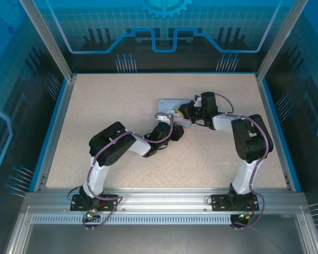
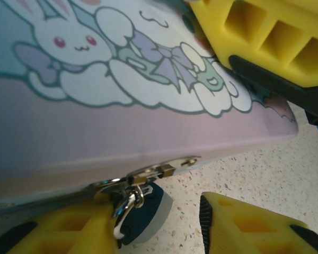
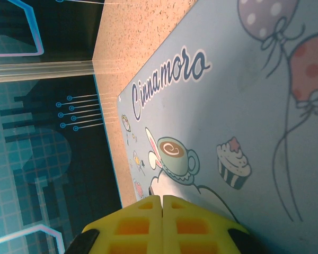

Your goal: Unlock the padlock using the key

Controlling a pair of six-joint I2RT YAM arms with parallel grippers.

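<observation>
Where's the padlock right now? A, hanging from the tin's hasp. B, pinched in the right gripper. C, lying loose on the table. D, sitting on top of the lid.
A: the left wrist view shows the padlock hanging from the hasp on the side of the tin, just above the table.

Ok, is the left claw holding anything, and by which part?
Nothing: the left claw is open, the padlock hanging between its fingers from the hasp on the tin.

Pale blue tin (image 3: 244, 106), cartoon print; dark padlock (image 2: 146, 217).
</observation>
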